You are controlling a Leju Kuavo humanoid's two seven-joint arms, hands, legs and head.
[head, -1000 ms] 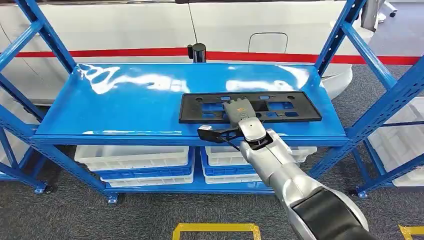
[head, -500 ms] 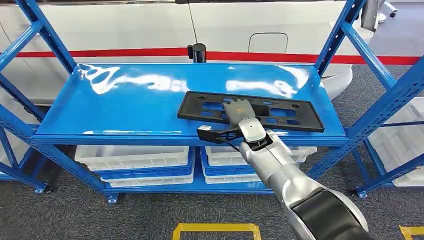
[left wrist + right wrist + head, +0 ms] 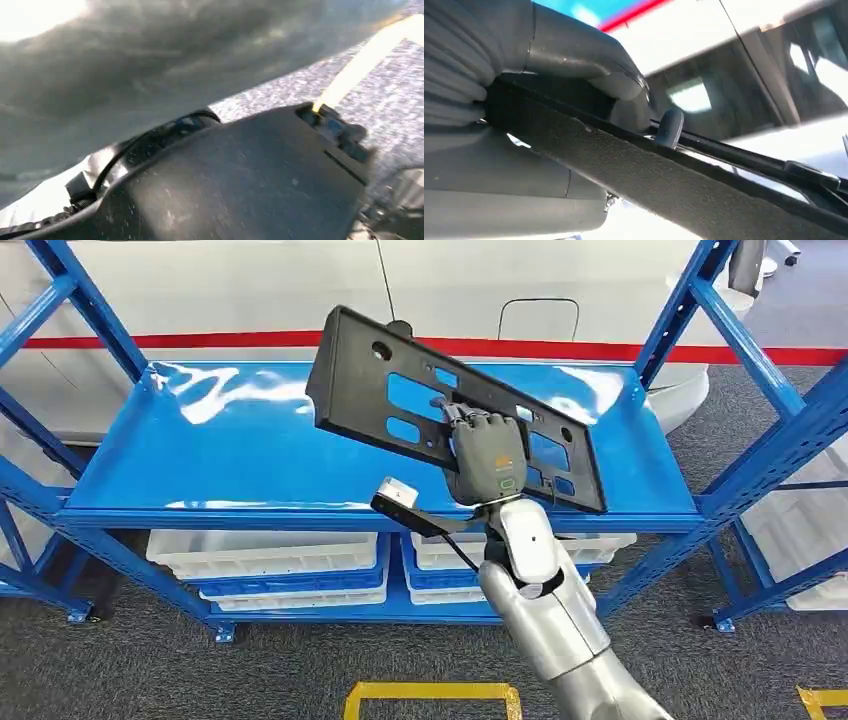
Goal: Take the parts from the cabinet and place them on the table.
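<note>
A long black plastic panel (image 3: 380, 390) with several cut-outs hangs tilted above the top blue shelf (image 3: 230, 460) of the cabinet, its left end highest. My right hand (image 3: 487, 455) grips it near the middle of its lower edge, fingers hooked through a cut-out. In the right wrist view the grey thumb (image 3: 589, 60) presses on one face of the panel's dark edge (image 3: 649, 180).
White bins (image 3: 270, 560) sit on the lower shelf. Blue uprights (image 3: 760, 440) frame the cabinet on both sides. A white car body stands behind a red barrier belt. A yellow floor marking (image 3: 430, 698) lies on the grey carpet in front.
The panel lay flat on the shelf with my right hand on it; it has since been lifted clear and tipped up, its left end swinging high.
</note>
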